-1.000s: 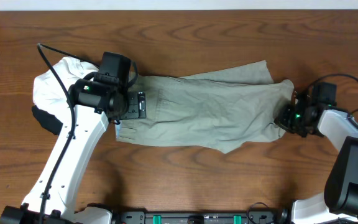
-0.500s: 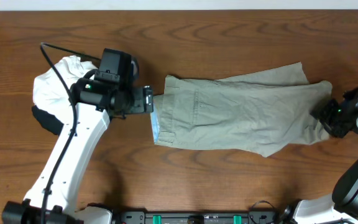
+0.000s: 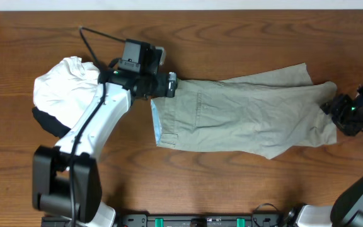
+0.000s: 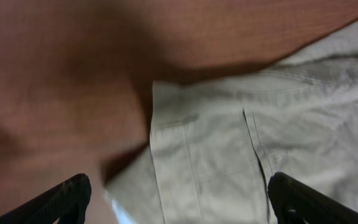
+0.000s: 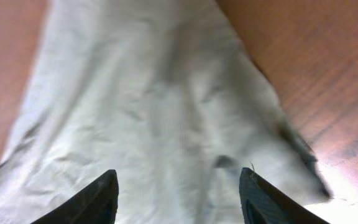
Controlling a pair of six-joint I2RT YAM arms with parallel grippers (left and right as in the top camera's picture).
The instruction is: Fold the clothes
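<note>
Mid-table, trousers (image 3: pixel 244 116) are laid flat, waistband left, legs right. At the hems, right gripper (image 3: pixel 330 108) is held with jaws apart, gripping nothing. Farther, by the waistband's far corner, left gripper (image 3: pixel 171 84) is spread wide, nothing held.

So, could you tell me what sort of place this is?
Likely a robotics lab bench: a left arm and right arm work at a wooden table, with trousers laid out and a white garment heaped beside.
</note>
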